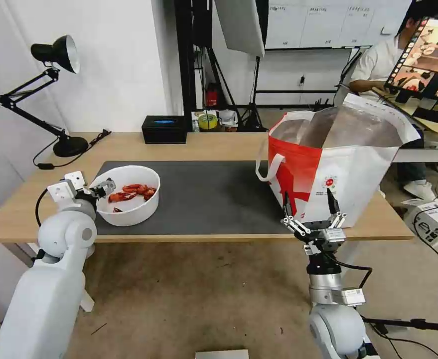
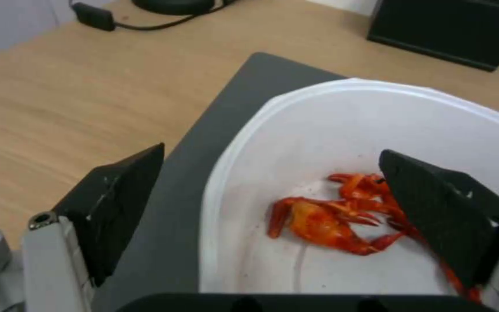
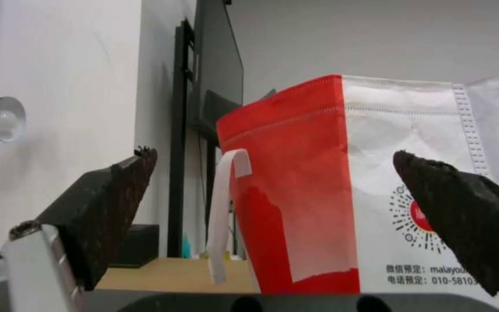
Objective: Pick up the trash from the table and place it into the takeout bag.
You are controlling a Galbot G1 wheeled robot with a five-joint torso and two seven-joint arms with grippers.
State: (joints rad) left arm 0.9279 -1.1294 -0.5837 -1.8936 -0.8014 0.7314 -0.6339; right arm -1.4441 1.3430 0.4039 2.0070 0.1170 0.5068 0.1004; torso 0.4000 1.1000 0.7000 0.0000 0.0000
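Now, left claw wide open astride bowl rim, right claw open nr bag.

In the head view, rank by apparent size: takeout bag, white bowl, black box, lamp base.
1. Takeout bag, by far the largest.
2. White bowl.
3. Black box.
4. Lamp base, smallest.
The box and base stand farther back on the table, so they may look smaller than they really are.

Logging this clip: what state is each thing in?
White round bowl: upright on the mat, holding red crayfish shells.
White-and-red takeout bag: standing, mouth open.
Left gripper: open, fingers astride the bowl's rim.
Right gripper: open, facing the bag.
Black desk lamp: appears unlit.
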